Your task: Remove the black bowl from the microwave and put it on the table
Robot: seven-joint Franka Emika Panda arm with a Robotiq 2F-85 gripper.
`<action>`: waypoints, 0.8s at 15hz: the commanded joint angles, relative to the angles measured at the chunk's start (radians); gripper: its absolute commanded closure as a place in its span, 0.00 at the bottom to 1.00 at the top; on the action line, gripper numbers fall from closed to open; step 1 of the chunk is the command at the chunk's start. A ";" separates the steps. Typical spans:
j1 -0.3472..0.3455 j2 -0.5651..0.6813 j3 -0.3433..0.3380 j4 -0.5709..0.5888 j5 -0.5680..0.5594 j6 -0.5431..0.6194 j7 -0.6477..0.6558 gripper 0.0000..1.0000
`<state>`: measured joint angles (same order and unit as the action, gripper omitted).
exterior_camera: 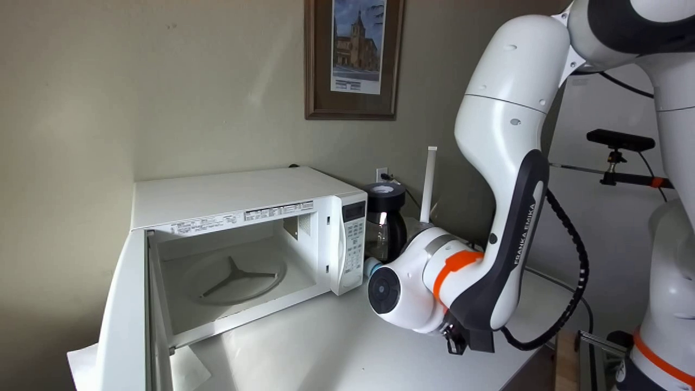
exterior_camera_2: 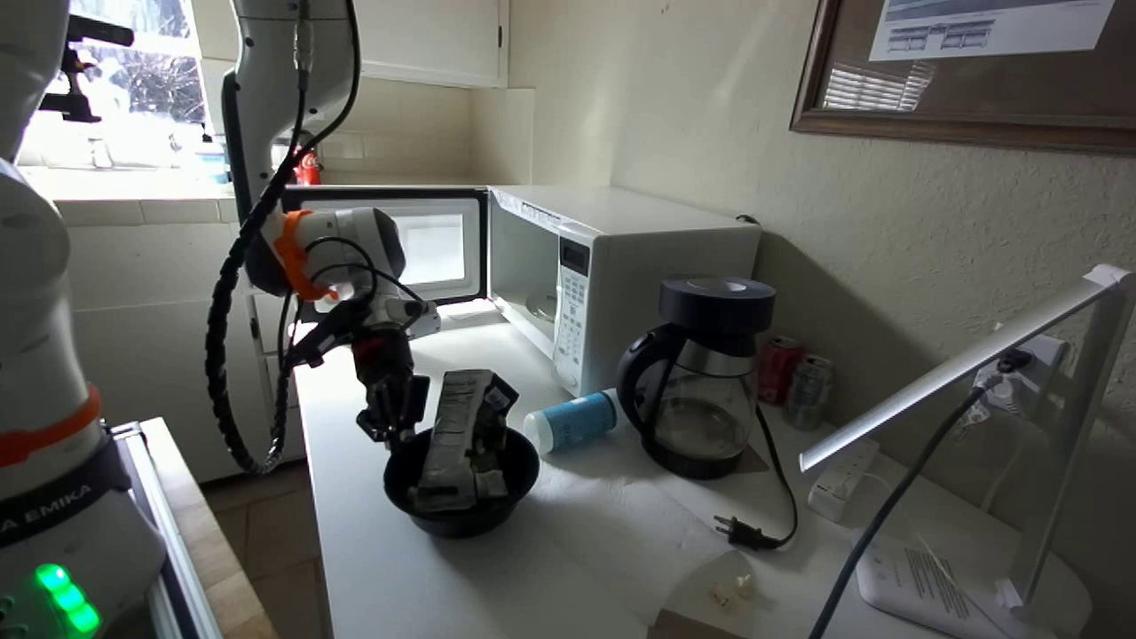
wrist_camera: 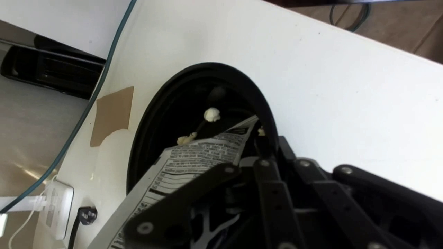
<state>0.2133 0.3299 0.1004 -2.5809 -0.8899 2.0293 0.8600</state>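
The black bowl [exterior_camera_2: 457, 525] is at the white table [exterior_camera_2: 426, 590]; I cannot tell whether it rests on the surface or hangs just above it. It also shows in the wrist view [wrist_camera: 180, 103], with a crumpled printed popcorn bag [wrist_camera: 193, 155] and a few popcorn pieces inside. My gripper [wrist_camera: 275, 148] is shut on the bowl's rim, one finger inside and one outside. The gripper also shows in both exterior views [exterior_camera: 456, 345] [exterior_camera_2: 399, 430]. The microwave [exterior_camera: 244, 195] stands with its door [exterior_camera: 122, 315] open and no bowl in its cavity. The arm hides the bowl in that view.
A blue and white bottle [exterior_camera_2: 572, 422] lies beside the bowl. A glass coffee jug [exterior_camera_2: 701, 382], cans [exterior_camera_2: 808, 390], a black plug [exterior_camera_2: 745, 532] and a white lamp [exterior_camera_2: 941, 568] stand or lie toward the wall. The table edge [wrist_camera: 346, 31] is close to the bowl.
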 commanded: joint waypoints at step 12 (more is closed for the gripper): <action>-0.154 -0.170 -0.118 -0.226 -0.413 0.125 0.220 0.98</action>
<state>0.1010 0.2451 -0.0121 -2.7272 -1.1607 2.0604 1.0263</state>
